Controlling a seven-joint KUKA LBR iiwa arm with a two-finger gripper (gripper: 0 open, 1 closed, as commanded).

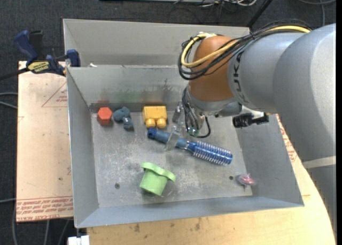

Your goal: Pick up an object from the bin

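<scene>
Nothing is lifted yet: the gripper [184, 125] hangs low over the handle end of the blue brush [199, 149], which lies mid-floor in the bin [107, 153], and since its claw's state cannot be told, grasp and lift seem left to do.

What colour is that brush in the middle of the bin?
The brush is blue, at both the bristles and the handle end; the camera view shows it best.

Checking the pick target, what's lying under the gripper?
A blue brush lies below the gripper, bristles pointing right; the arm covers whatever is behind it.
</scene>
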